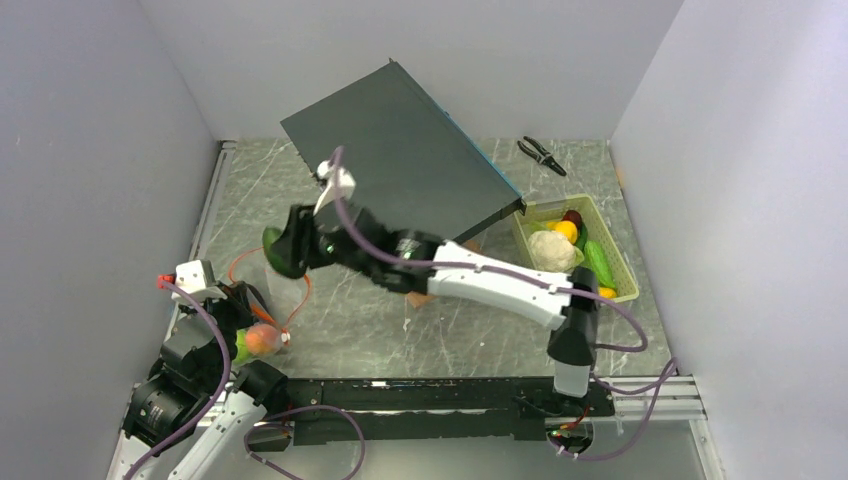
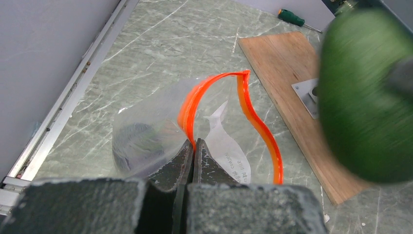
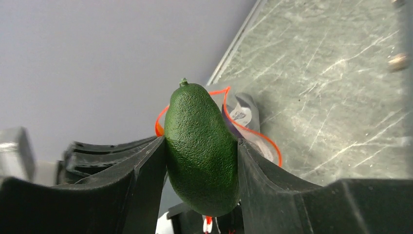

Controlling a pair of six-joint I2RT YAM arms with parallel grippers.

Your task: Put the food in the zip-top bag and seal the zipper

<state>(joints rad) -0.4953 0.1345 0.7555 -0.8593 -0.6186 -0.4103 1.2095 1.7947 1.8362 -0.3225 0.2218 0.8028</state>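
Note:
The clear zip-top bag [image 2: 146, 131] hangs from my left gripper above the marble table with its mouth held open in a loop. Its orange-red zipper [image 2: 192, 100] also shows in the top view [image 1: 240, 262]. A dark piece shows dimly inside the bag. My left gripper [image 2: 194, 144] is shut on the near zipper strip. My right gripper [image 3: 200, 141] is shut on a dark green, pebbled toy fruit [image 3: 199, 146] and holds it just above the bag's mouth [image 3: 253, 131]. In the top view this gripper [image 1: 283, 250] hovers over the bag at the left.
A pale green tray [image 1: 625, 285] at the right holds cauliflower [image 1: 553, 250], yellow, green and dark pieces. A tilted dark panel [image 1: 400, 150] stands at the back, pliers [image 1: 541, 153] beyond it. An orange-and-green piece [image 1: 262, 340] sits by the left arm. A wooden board [image 2: 292, 97] lies right of the bag.

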